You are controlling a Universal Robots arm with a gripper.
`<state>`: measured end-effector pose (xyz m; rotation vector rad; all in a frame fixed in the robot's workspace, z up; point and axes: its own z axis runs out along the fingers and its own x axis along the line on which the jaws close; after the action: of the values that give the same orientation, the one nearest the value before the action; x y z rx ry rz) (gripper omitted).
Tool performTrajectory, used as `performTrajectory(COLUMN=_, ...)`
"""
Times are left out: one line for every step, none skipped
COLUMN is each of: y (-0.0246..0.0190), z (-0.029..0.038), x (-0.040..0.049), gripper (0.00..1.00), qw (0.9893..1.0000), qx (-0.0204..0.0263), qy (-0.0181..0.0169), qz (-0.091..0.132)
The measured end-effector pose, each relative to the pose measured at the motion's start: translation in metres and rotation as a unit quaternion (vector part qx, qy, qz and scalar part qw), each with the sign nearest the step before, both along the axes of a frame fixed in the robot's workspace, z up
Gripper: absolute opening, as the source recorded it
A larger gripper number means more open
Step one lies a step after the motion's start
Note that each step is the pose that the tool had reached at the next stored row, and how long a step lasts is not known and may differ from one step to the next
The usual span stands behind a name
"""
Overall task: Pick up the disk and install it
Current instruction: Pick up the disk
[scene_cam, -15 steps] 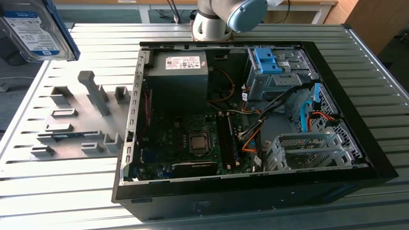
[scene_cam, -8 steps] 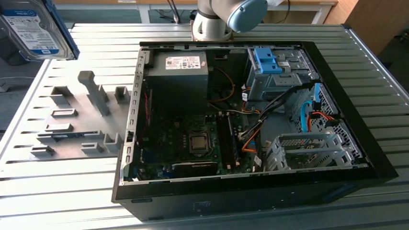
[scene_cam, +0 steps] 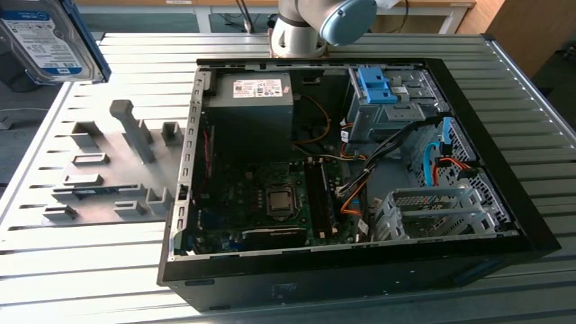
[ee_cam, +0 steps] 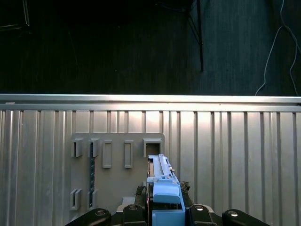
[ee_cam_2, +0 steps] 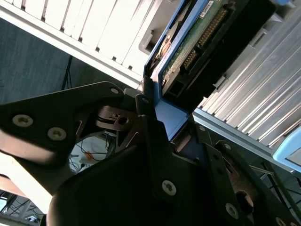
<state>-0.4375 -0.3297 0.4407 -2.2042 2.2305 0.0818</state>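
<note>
The disk (ee_cam_2: 197, 42) is clamped in the gripper (ee_cam_2: 171, 117). Its dark fingers (ee_cam_2: 149, 117) close on the blue side rails, and the green circuit-board face stands out past the fingertips. In the first wrist view the disk's blue edge (ee_cam: 164, 193) sticks straight out from the gripper (ee_cam: 164, 214). In the exterior view the disk (scene_cam: 45, 40) hangs in the air above the table (scene_cam: 504, 74), label side towards the camera. Beneath the gripper a grey holder plate (ee_cam: 117, 160) with slots lies on the slatted table (ee_cam: 235, 155). The open computer case (scene_cam: 216, 94) lies well apart from the gripper, towards the exterior view's right of the plate (scene_cam: 108, 175). A blue latch piece (scene_cam: 373, 84) sits inside the case.
</note>
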Motion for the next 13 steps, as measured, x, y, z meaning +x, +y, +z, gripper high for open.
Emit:
performTrajectory(y=0.0, z=0.0006, x=0.0, gripper=0.36, qw=1.0, qx=0.0, qy=0.0, qz=0.0)
performTrajectory(y=0.0, z=0.0013, x=0.0, gripper=0.36, qw=1.0, qx=0.0, qy=0.0, qz=0.0)
performTrajectory(y=0.0, z=0.0019, x=0.0, gripper=0.36, qw=1.0, qx=0.0, qy=0.0, qz=0.0)
performTrajectory(y=0.0, z=0.0025, x=0.0, gripper=0.36, qw=1.0, qx=0.0, qy=0.0, qz=0.0)
performTrajectory(y=0.0, z=0.003, x=0.0, gripper=0.36, qw=1.0, qx=0.0, qy=0.0, qz=0.0)
performTrajectory(y=0.0, z=0.0036, x=0.0, gripper=0.36, qw=1.0, qx=0.0, qy=0.0, qz=0.0)
performTrajectory(y=0.0, z=0.0042, x=0.0, gripper=0.36, qw=1.0, qx=0.0, qy=0.0, qz=0.0)
performTrajectory(y=0.0, z=0.0048, x=0.0, gripper=0.36, qw=1.0, qx=0.0, qy=0.0, qz=0.0)
performTrajectory(y=0.0, z=0.0054, x=0.0, gripper=0.36, qw=1.0, qx=0.0, qy=0.0, qz=0.0)
performTrajectory(y=0.0, z=0.006, x=0.0, gripper=0.36, qw=1.0, qx=0.0, qy=0.0, qz=0.0)
performTrajectory(y=0.0, z=0.0065, x=0.0, gripper=0.36, qw=1.0, qx=0.0, qy=0.0, qz=0.0)
performTrajectory(y=0.0, z=0.0071, x=0.0, gripper=0.36, qw=1.0, qx=0.0, qy=0.0, qz=0.0)
performTrajectory(y=0.0, z=0.0076, x=0.0, gripper=0.36, qw=1.0, qx=0.0, qy=0.0, qz=0.0)
